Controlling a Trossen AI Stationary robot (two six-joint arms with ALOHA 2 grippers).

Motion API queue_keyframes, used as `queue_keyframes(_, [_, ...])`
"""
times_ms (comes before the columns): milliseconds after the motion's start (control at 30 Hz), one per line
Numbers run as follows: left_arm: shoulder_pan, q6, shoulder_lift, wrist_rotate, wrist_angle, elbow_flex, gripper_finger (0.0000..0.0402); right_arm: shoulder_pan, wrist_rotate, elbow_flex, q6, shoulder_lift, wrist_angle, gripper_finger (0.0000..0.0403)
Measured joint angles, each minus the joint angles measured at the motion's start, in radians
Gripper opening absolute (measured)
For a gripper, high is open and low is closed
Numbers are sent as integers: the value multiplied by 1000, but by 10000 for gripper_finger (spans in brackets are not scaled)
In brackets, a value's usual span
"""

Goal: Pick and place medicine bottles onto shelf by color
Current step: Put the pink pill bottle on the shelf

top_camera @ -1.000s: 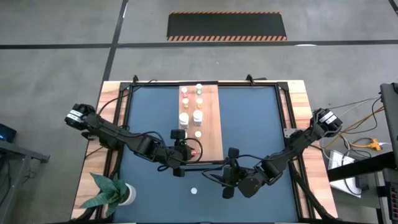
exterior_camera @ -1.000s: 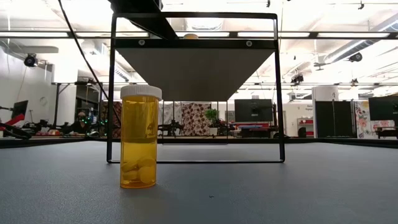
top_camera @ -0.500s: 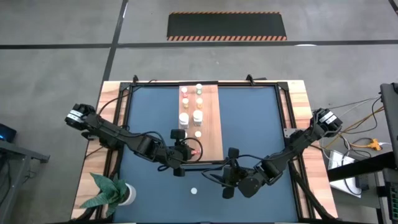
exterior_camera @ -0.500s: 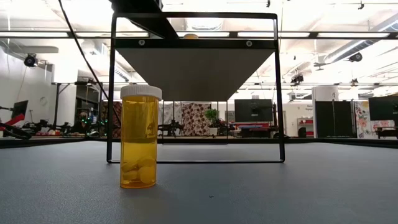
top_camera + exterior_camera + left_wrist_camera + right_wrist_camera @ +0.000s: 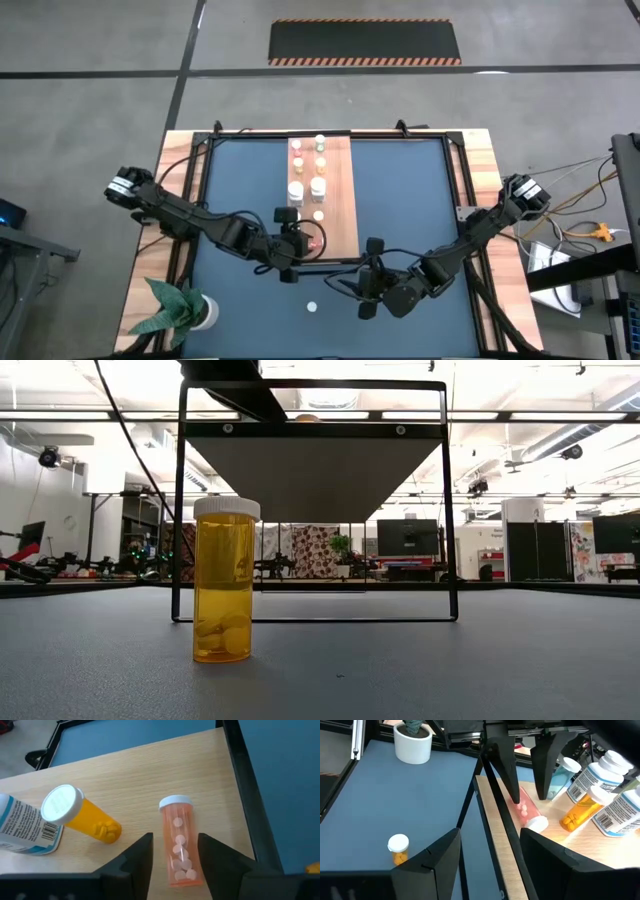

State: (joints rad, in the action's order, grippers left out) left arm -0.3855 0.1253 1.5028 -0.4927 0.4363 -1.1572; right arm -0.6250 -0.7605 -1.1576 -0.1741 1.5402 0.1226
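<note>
I've got my left gripper [image 5: 174,851] partly open astride the pink, white-capped pill bottle [image 5: 179,850] lying on the light wooden shelf [image 5: 150,775], lower centre, its long axis running lengthwise between the fingers.

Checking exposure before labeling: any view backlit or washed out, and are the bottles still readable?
Low view: bright ceiling lights behind, yet the amber bottle reads clearly. Left wrist view: even light, pink bottle on the shelf sharp, pills visible. High view: bottles tiny, colours hard to tell.
</note>
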Motion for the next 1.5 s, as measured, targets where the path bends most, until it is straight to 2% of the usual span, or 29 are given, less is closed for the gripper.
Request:
queue_keyframes(233, [7,0,0,-3,-1,0,168,0,0,0,0,0,0,198])
queue_keyframes(533, [9,-1,0,25,-1,0,169,0,0,0,0,0,1,198])
queue_keyframes(867, [12,0,-2,147,32,0,169,0,0,0,0,1,4,198])
queue_keyframes(1100, [13,0,0,155,36,3,168,0,0,0,-1,1,7,198])
queue_keyframes(1233, [13,0,0,152,41,3,151,0,0,0,-1,1,8,198])
queue_keyframes(1500, [13,-9,0,144,45,2,71,0,0,0,-2,1,7,198])
